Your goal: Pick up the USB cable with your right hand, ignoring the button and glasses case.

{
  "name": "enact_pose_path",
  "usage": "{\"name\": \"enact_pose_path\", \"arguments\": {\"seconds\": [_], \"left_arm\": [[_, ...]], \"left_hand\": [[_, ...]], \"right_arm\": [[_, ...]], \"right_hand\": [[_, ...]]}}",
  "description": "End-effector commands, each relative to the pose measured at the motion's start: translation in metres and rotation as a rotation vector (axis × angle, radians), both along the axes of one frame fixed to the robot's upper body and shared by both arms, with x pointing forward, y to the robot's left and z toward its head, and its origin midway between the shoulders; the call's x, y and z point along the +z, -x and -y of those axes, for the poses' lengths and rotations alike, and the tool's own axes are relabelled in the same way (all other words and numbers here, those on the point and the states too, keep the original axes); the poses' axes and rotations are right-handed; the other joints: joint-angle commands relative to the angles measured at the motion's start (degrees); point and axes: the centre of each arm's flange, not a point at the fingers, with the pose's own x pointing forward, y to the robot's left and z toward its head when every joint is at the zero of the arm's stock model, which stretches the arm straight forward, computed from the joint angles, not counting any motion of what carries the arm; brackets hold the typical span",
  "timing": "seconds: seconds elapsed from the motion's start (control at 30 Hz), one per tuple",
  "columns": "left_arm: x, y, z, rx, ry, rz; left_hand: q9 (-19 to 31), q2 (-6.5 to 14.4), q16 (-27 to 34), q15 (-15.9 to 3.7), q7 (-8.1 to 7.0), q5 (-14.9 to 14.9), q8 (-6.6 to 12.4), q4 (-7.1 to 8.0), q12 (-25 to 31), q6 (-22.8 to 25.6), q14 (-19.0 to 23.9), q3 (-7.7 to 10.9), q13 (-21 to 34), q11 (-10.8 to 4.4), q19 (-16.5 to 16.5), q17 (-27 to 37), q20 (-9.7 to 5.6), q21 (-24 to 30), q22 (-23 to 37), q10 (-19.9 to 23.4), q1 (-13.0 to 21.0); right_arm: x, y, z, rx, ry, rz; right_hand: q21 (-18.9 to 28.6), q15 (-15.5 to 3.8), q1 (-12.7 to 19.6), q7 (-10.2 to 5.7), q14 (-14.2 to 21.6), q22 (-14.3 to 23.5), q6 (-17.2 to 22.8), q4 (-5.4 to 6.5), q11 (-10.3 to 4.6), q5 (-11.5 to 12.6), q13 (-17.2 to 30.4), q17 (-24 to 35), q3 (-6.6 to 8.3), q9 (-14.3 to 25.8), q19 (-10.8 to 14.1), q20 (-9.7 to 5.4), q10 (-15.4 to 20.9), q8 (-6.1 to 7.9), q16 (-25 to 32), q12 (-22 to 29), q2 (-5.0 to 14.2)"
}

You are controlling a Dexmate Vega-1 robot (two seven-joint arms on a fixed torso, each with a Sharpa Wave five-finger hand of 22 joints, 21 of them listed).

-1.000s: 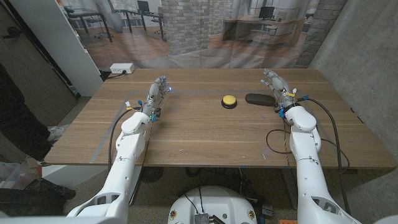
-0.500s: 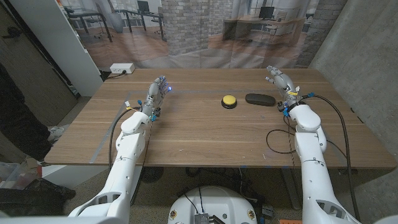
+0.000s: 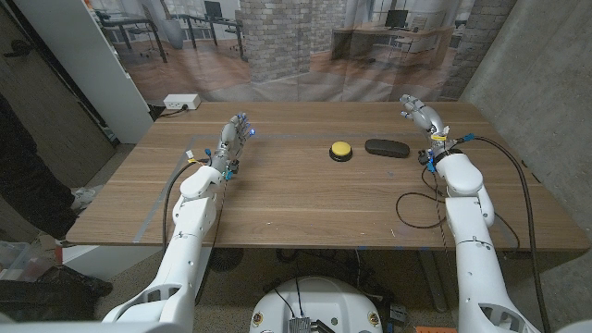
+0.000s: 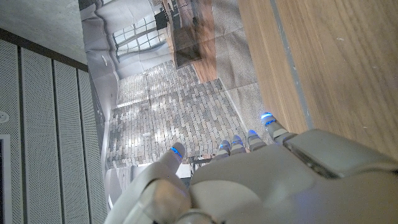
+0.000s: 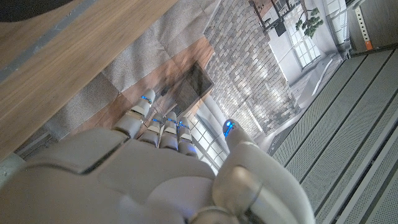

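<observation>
Head view: both hands are raised over a wooden table [image 3: 305, 199] before a printed brick-office backdrop.
A yellow button [image 3: 341, 148] and a black glasses case [image 3: 387, 147] are seen mid-table; the left hand [image 3: 231, 141] and right hand [image 3: 422, 117] are held open, empty. A thin dark cable [image 3: 418, 211] is seen near the right forearm; whether it is the USB cable cannot be told. Wrist views: spread fingers [image 4: 249, 138], table edge, backdrop.

Matt wood-grain table [image 3: 296, 199], glossy yellow plastic button [image 3: 341, 148], matt black glasses case [image 3: 387, 147], smooth white plastic arms
</observation>
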Motion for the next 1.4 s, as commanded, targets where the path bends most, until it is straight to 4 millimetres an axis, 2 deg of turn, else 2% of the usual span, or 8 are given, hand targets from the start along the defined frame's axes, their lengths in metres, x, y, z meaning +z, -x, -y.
{"name": "enact_pose_path", "arguments": {"seconds": [0.03, 1.4], "left_arm": [[0.000, -0.001, 0.001, -0.002, -0.003, -0.002], [0.005, -0.006, 0.003, -0.003, -0.012, -0.006]], "left_hand": [[0.28, 7.13, 0.36, 0.16, 0.18, 0.50, 0.18, -0.08, 0.35, -4.63, -7.22, -0.02, 0.05, 0.18, -2.81, 0.22, 0.27, 0.10, 0.31, -4.02, 0.05], [0.29, 7.12, 0.34, 0.26, 0.13, 0.61, 0.12, -0.09, 0.30, -4.47, -7.14, -0.15, 0.07, 0.11, -2.69, 0.22, 0.31, 0.04, 0.31, -3.95, 0.06]], "right_arm": [[0.004, 0.014, 0.006, -0.081, 0.076, 0.018], [0.015, 0.053, 0.026, -0.349, 0.269, 0.052]], "right_hand": [[0.21, 0.14, 0.86, 0.23, 0.51, 0.11, 0.57, -0.63, 0.08, -0.21, 0.27, 0.19, 0.05, 0.30, 0.41, 0.09, 0.40, 0.36, -0.01, 0.49, -0.04], [-0.04, -0.03, 3.46, -0.44, 0.93, 0.12, 1.29, -3.44, -0.41, -0.56, 0.28, 0.19, 0.73, 0.34, 0.61, 0.40, 0.73, 0.25, -0.19, 0.24, 0.36]]}}
